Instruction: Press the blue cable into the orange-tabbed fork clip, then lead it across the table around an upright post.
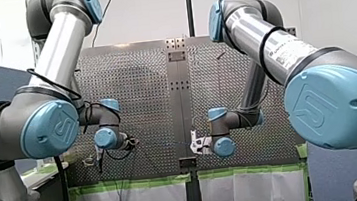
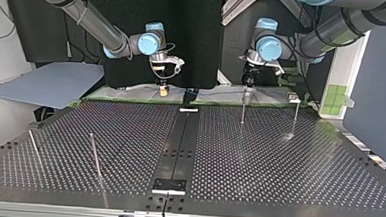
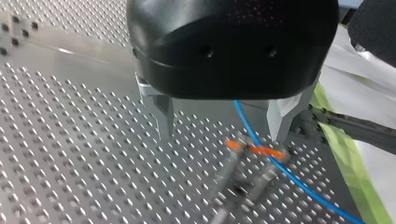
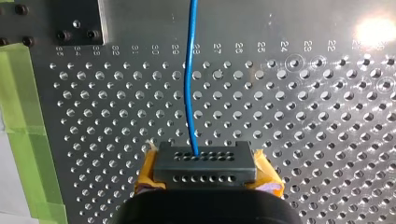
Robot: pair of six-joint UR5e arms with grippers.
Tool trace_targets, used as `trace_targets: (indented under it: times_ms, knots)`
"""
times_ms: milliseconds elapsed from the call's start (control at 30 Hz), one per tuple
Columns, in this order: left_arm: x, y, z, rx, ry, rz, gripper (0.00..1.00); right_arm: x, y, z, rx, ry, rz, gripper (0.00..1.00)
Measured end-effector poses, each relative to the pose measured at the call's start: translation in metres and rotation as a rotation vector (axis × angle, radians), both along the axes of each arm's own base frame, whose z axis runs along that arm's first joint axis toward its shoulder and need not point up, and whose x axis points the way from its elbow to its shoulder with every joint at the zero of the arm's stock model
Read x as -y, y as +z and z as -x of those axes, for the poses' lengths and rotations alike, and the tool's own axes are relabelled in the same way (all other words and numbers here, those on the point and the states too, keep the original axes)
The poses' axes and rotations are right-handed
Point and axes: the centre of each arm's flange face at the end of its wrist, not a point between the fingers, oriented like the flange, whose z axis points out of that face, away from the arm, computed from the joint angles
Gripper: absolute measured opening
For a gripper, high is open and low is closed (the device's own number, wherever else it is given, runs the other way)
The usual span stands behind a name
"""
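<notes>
The black housing of my left claw sits nearest in its wrist view, its two metal fingers spread wide and gripping nothing. Between them the blue cable drops from under the housing, closer to one finger than the other, and lies across the orange-tabbed fork clip. The clip is blurred, so I cannot tell whether the cable is seated in the fork. Just past the finger nearest the cable, the perforated worktop ends at a strip of green tape.

My right claw is clenched on the cable. Its yellow pads flank a black holed block, and from there the cable runs ahead towards a dark bolted plate. Green tape lines the worktop's edge close beside this claw.

Across the top view from the left, a thin post and its neighbour stand on the near half, well apart from both claws. My right claw hangs at the far edge, left of the centre strip. My left claw is right of the strip, in line above an upright post. A second post stands near the far right corner.
</notes>
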Motion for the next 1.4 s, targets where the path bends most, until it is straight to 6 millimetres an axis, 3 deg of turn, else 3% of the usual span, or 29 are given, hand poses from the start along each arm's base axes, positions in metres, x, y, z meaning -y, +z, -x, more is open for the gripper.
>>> trace_targets:
  times_ms: [200,600,800,1233,1400]
  knots:
    - [0.012,0.014,0.004,0.021,-0.019,-0.003,1.0,0.001,0.0,0.001,0.0,0.001,-0.001,0.0]
    - [0.028,0.013,0.012,0.017,-0.007,0.049,1.0,0.003,0.0,0.003,0.002,-0.003,0.0,0.0]
    - [0.037,-0.004,0.014,0.005,-0.024,0.054,1.0,0.003,0.0,0.003,0.002,-0.003,-0.001,0.0]
    - [0.051,-0.041,-0.018,0.03,0.026,0.057,1.0,0.003,0.0,0.003,0.002,-0.002,0.0,0.0]
    - [0.054,-0.045,-0.024,0.028,0.033,0.073,1.0,0.003,0.0,0.003,0.002,-0.003,0.0,0.0]
